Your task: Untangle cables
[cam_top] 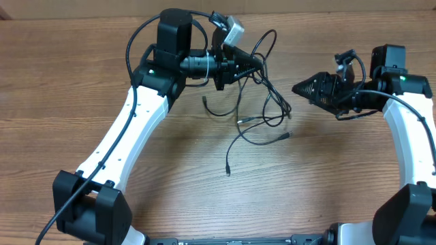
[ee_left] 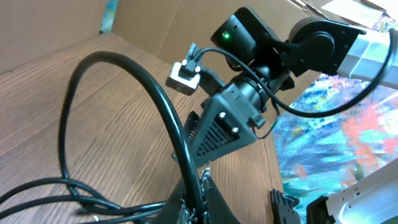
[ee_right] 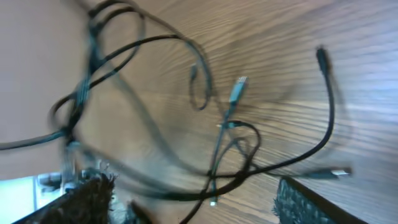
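The cables are a loose tangle of thin black cords in the middle of the table, with plug ends spread out toward the front. My left gripper is shut on one strand at the tangle's top and holds it raised. In the left wrist view the fingers pinch a cord that arcs upward. My right gripper is just right of the tangle and points at it. In the blurred right wrist view its fingers are wide apart, with strands on the table between and beyond them.
The wooden table runs to the front edge. One plug end reaches furthest toward the front. The left wrist view shows a cardboard wall, a colourful painted sheet off the table, and my right gripper.
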Robot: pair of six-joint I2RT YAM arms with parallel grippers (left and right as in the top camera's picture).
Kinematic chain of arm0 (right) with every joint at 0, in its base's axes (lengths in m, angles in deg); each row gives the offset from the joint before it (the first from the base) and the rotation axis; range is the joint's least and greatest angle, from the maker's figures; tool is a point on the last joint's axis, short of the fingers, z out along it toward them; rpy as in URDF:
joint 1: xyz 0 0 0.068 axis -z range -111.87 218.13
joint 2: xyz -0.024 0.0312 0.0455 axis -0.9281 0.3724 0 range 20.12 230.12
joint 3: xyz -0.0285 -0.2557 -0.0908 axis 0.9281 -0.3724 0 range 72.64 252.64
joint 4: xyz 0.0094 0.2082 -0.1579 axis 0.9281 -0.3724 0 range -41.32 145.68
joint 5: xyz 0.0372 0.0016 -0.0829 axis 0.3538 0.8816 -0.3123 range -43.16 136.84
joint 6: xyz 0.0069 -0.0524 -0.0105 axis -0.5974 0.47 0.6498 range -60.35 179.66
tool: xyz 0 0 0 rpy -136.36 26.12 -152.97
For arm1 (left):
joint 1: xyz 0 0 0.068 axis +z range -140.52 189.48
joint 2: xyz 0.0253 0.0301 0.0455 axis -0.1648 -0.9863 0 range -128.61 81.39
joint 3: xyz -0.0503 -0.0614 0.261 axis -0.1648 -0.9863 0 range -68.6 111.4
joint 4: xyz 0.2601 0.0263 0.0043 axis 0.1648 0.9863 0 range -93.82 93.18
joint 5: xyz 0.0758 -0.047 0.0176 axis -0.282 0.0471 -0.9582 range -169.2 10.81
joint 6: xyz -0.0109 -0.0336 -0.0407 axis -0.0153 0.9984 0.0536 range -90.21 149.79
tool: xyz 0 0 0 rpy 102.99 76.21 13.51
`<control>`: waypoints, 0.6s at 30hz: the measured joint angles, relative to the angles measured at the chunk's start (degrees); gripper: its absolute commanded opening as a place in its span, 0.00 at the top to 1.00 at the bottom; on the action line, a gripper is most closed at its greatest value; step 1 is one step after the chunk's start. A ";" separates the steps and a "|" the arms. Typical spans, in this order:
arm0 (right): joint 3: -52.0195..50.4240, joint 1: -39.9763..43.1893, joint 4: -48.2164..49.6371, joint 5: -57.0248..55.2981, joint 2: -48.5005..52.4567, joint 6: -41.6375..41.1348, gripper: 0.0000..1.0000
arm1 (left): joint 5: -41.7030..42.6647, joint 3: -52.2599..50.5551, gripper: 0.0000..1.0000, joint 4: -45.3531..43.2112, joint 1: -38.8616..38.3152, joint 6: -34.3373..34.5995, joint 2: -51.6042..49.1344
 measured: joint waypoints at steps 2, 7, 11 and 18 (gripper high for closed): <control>0.00 0.00 0.00 3.48 0.00 3.26 0.28 | -0.04 0.00 0.96 1.27 0.00 0.02 0.00; 0.02 -0.46 -0.22 9.94 0.00 8.31 0.43 | -1.01 0.00 0.96 3.82 -0.02 0.76 -0.02; 0.02 -2.58 0.46 11.30 0.00 9.64 0.44 | -1.62 0.00 0.96 3.45 -0.07 3.04 -0.02; 0.02 -10.25 2.58 7.45 0.00 10.29 0.62 | -1.77 0.00 0.96 3.10 -0.68 7.43 -0.02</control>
